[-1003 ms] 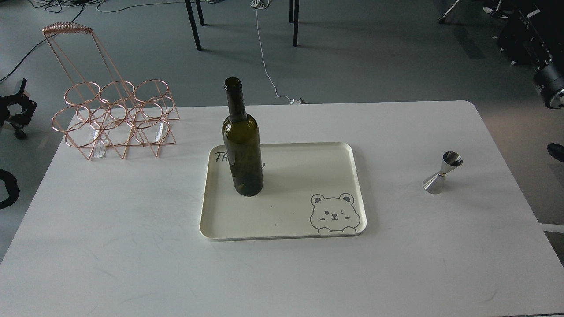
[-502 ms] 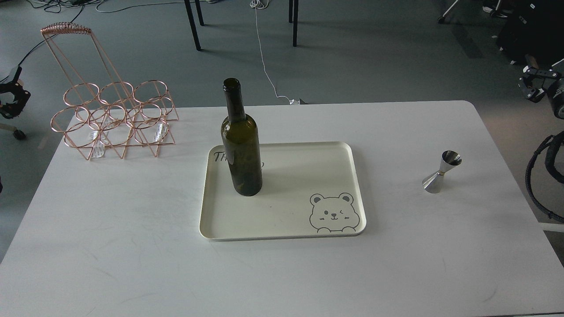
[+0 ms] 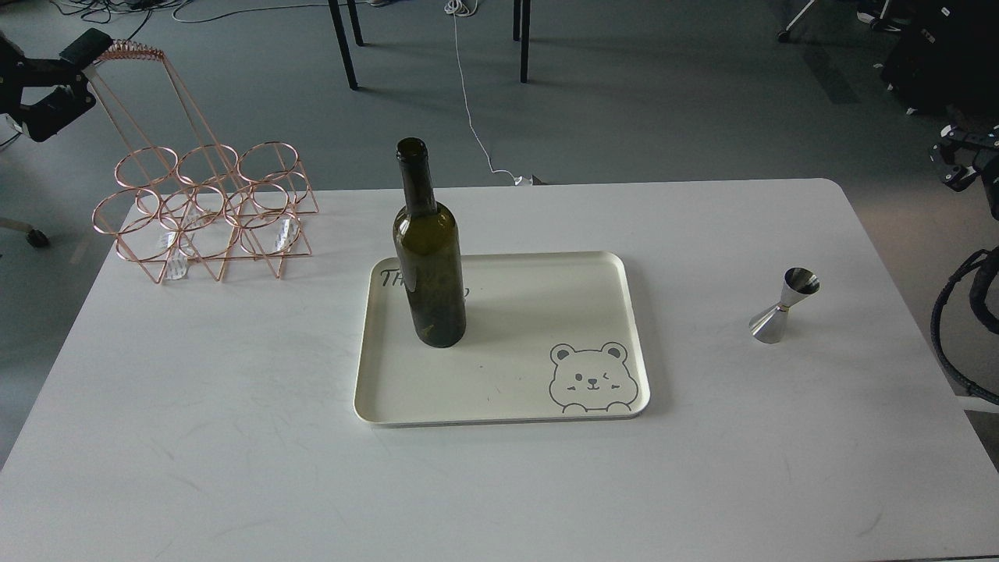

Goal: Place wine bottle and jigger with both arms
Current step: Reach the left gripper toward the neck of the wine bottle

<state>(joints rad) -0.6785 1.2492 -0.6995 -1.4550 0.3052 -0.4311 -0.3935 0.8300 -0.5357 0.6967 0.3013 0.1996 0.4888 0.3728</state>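
The wine bottle [image 3: 428, 257] is dark olive-green and stands upright on the left part of a cream tray [image 3: 538, 312] with a bear drawing. The jigger [image 3: 783, 305] is a small steel double cone and stands on the white table at the right, apart from the tray. My left gripper [image 3: 48, 82] is at the far upper left, off the table, beside the top of the copper rack; its fingers cannot be told apart. My right gripper [image 3: 961, 156] is at the far right edge, off the table, dark and partly cut off.
A copper wire bottle rack [image 3: 204, 211] stands at the table's back left corner. The white table [image 3: 234, 406] ends at the far right near my right arm's cables [image 3: 948, 328]. Chair legs and cords lie on the floor behind.
My left gripper has risen from the left edge up beside the rack's top. My right gripper has shifted slightly at the right edge. Bottle, tray and jigger have not moved.
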